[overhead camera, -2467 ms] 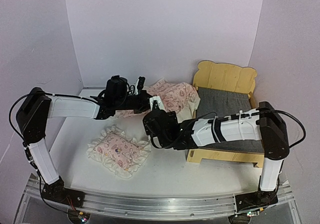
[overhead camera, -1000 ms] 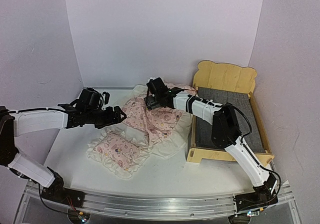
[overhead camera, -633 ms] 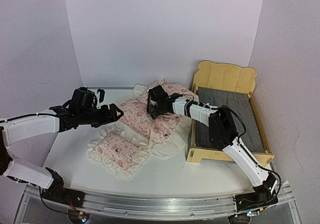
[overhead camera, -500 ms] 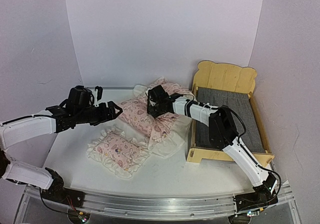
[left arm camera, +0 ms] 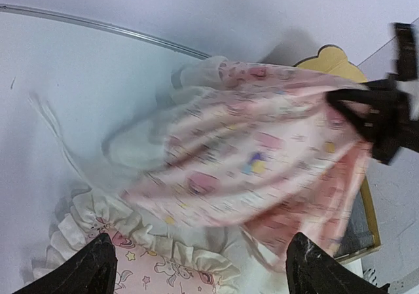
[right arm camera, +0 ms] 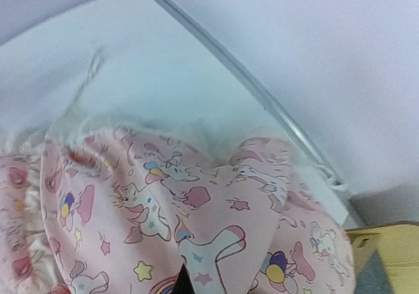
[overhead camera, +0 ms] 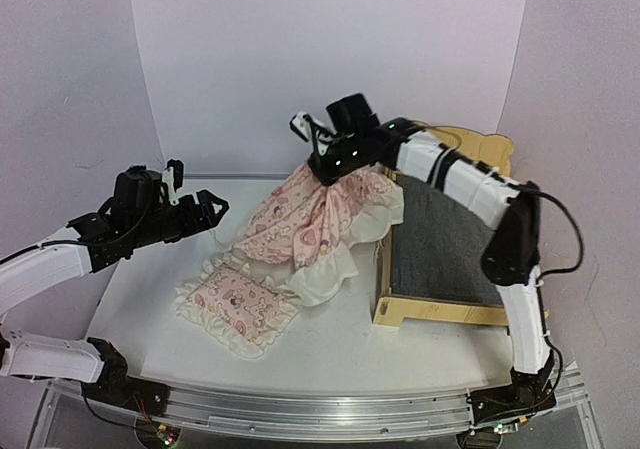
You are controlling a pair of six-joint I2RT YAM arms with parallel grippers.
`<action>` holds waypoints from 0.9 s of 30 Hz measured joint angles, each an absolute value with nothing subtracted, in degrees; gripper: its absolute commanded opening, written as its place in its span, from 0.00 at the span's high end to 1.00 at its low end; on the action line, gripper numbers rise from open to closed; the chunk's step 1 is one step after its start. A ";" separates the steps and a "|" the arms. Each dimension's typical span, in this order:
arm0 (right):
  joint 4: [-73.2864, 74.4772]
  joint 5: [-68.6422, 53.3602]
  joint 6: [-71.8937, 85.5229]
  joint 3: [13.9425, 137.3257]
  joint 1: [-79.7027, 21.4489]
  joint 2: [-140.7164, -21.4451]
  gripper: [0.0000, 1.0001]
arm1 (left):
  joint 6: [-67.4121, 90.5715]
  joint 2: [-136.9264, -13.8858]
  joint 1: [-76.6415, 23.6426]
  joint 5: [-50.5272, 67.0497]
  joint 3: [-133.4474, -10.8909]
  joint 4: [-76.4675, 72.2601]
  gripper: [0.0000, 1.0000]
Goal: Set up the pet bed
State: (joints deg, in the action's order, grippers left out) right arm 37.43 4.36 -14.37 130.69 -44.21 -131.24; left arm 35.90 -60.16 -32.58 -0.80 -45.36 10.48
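**Top external view.**
- Pet bed [overhead camera: 445,314]: plywood frame on the right side of the worktop [overhead camera: 140,289]. Its wavy headboard [overhead camera: 497,150] is at the far end, partly hidden by the right arm. The dark grey mattress pad [overhead camera: 445,239] lies flat inside the rails and is bare.
- Blanket [overhead camera: 310,219]: pink print with a white ruffle, bunched at the top and hanging in a cone. Its lower folds rest on the worktop just left of the bed, and one ruffled edge touches the bed's near left rail.
- Right end effector [overhead camera: 330,172]: raised above the worktop and clenched on the gathered top of the blanket.
- Left end effector [overhead camera: 195,191]: released, fingers spread wide, holding nothing. It hovers left of the blanket, apart from it.
- Pillow [overhead camera: 240,304]: pink and ruffled, flat on the worktop in front of the blanket, with the blanket's hem overlapping its far corner.

**Left wrist view.**
- Left end effector [left arm camera: 201,241]: both fingers [left arm camera: 98,268] stand wide apart with nothing between them.
- The blanket [left arm camera: 262,150] is blurred and stretches across the frame.
- The right end effector [left arm camera: 373,114] pinches the blanket at the right.
- A headboard [left arm camera: 330,55] lobe shows behind the blanket, and the pillow [left arm camera: 150,271] lies below it.

**Right wrist view.**
- The blanket [right arm camera: 196,196] fills the lower frame.
- Only a dark sliver of this camera's own fingers [right arm camera: 180,282] shows, buried in the cloth.
- A corner of the pet bed [right arm camera: 386,241] sits at the lower right.
- The worktop [right arm camera: 98,65] lies beyond.
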 measured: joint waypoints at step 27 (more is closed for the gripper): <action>37.10 -1.83 -51.55 94.72 -20.47 -74.24 1.00 | 31.24 -62.02 -32.58 1.08 -49.54 10.44 0.10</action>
